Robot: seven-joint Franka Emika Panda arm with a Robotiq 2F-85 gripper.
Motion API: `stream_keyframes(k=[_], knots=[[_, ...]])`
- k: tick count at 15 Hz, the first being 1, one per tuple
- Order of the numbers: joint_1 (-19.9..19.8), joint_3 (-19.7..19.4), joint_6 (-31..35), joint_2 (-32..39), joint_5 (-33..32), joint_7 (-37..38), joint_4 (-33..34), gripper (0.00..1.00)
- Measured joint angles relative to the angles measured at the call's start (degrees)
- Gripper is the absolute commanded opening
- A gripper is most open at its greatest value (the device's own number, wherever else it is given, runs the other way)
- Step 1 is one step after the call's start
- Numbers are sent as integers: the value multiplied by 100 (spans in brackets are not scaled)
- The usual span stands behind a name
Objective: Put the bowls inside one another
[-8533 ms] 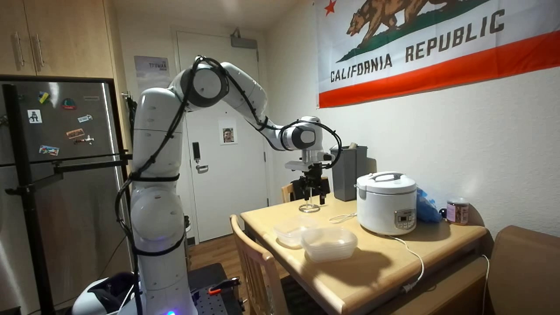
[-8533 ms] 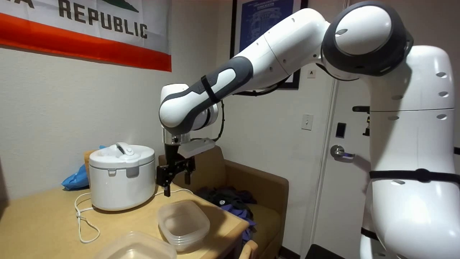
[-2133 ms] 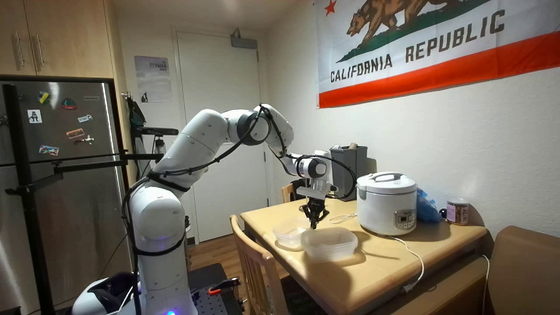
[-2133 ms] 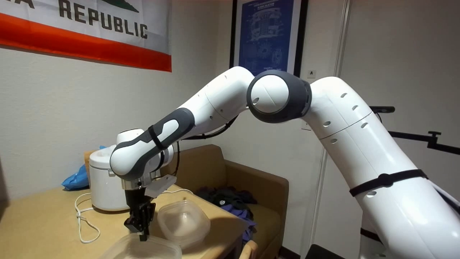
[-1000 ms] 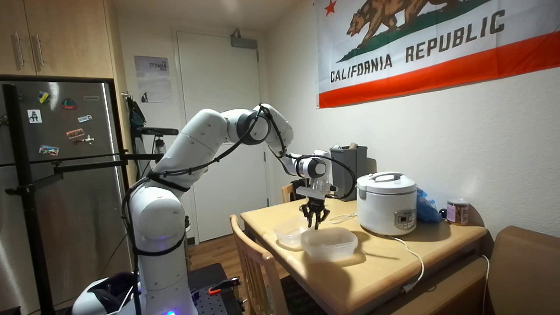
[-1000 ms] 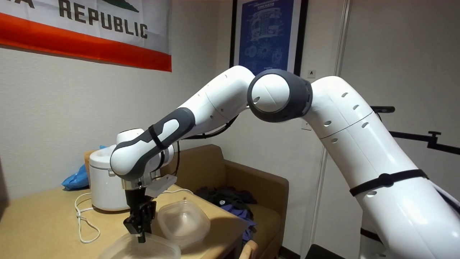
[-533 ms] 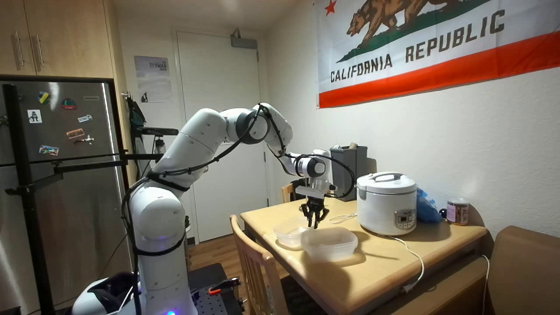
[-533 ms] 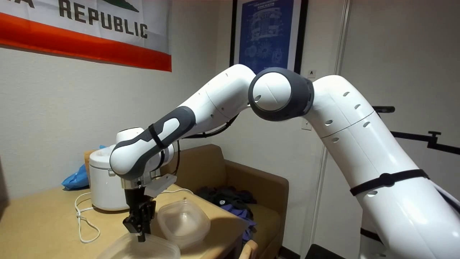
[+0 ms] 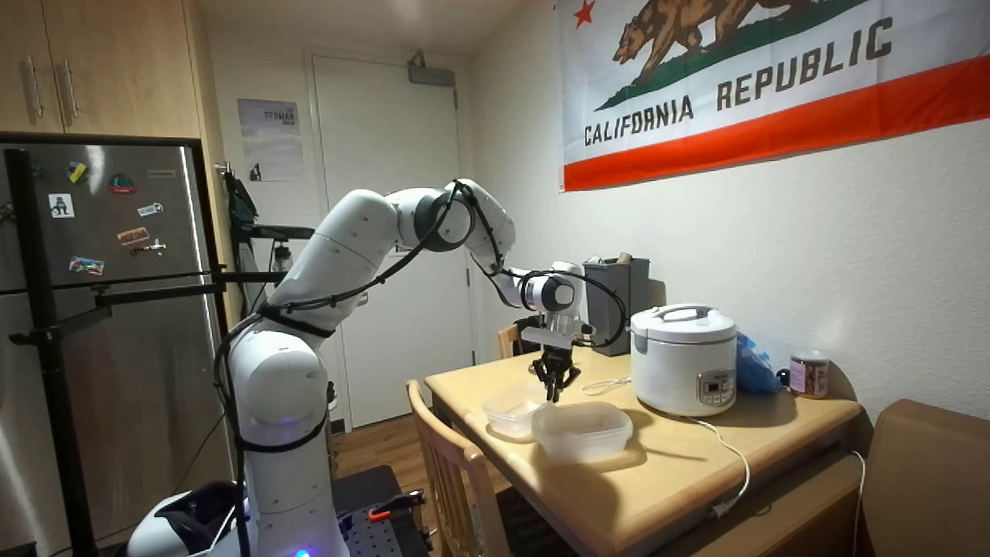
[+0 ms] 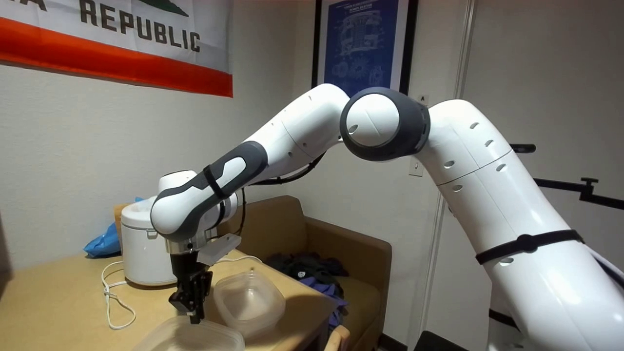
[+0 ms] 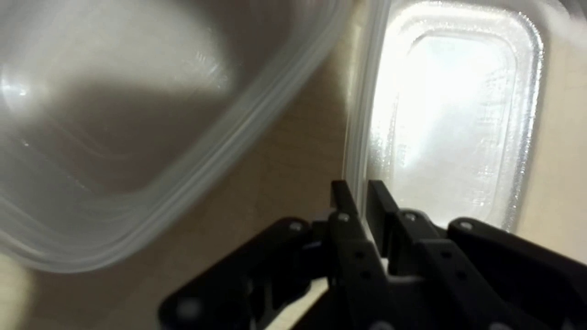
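Observation:
Two pale, semi-clear bowls stand side by side, apart, on the table. The deeper bowl [image 9: 584,445] is nearer the camera in an exterior view and fills the left of the wrist view. Beside it is the shallower bowl [image 11: 454,137], which is partly cut off by the bottom edge in an exterior view. My gripper [image 11: 359,191] points down at this bowl's edge on the side facing the deeper bowl. Its black fingers are a narrow gap apart, with the rim [image 11: 360,151] running between them. Whether both fingers press on the rim is not clear.
A white rice cooker [image 9: 683,363] with a loose cord stands beside the bowls, against the wall side. A blue bag [image 9: 754,365] and a jar [image 9: 809,374] lie beyond it. A grey bin [image 9: 617,305] is behind the gripper. A wooden chair [image 9: 448,464] backs onto the table edge.
Over the last second the fingers have drawn closer together at the shallower bowl's edge, and the arm has risen slightly. The deeper bowl has stayed in place.

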Motion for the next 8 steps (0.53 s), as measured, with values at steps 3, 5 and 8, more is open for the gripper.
stream_keyframes(k=[3,5,8], knots=[[0,-4,20,-49,-11,44,-64,2],[0,-4,22,-56,-29,90,-76,2],[2,-4,24,-60,-38,96,-90,2]])
